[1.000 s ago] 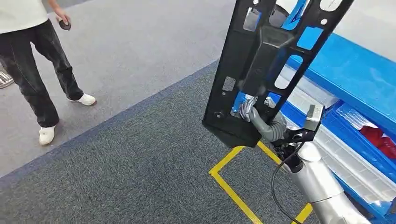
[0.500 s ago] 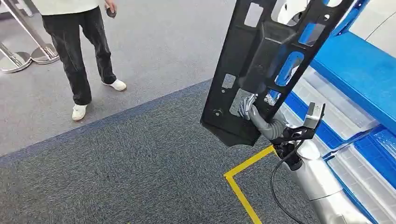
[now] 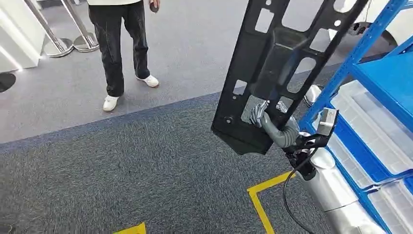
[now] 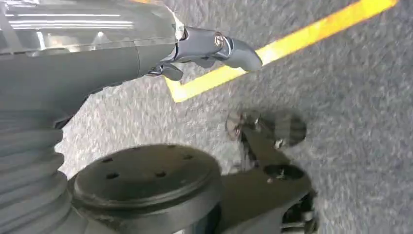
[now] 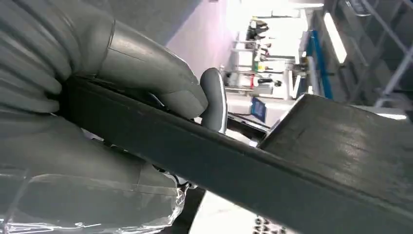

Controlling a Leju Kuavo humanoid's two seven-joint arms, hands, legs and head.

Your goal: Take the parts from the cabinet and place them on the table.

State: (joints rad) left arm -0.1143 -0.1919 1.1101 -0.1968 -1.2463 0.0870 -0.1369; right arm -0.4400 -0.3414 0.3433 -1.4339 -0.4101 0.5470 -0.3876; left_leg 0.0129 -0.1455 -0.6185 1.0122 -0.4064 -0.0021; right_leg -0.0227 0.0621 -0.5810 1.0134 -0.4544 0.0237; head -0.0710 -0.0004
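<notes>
Black panel part (image 3: 287, 58), long and flat with many rectangular cut-outs and a raised ridge down its middle, stands nearly upright in front of me, tilted a little so its top leans to my right. My right hand (image 3: 265, 122) grips it near the lower end, fingers hooked through one of the openings; from my right wrist camera I see my thumb (image 5: 146, 73) pressed on one face of the panel's edge (image 5: 243, 165) and the rest of the hand wrapped on the other side. The part hangs in the air over the dark grey carpet (image 3: 122, 170), touching nothing but my hand. No writing or label can be read on it.

My left hand (image 4: 214, 48) hangs low over the carpet beside a yellow floor line (image 4: 272, 53); its fingers hold nothing, but whether they are spread or curled I cannot tell.

On my right is the blue cabinet (image 3: 380, 83) with clear plastic bins (image 3: 370, 117) on its shelves. A person in black trousers and white shoes (image 3: 122, 44) stands well apart on the lighter grey floor, holding a small dark object. Chrome stanchion bases (image 3: 73, 44) stand near them.
</notes>
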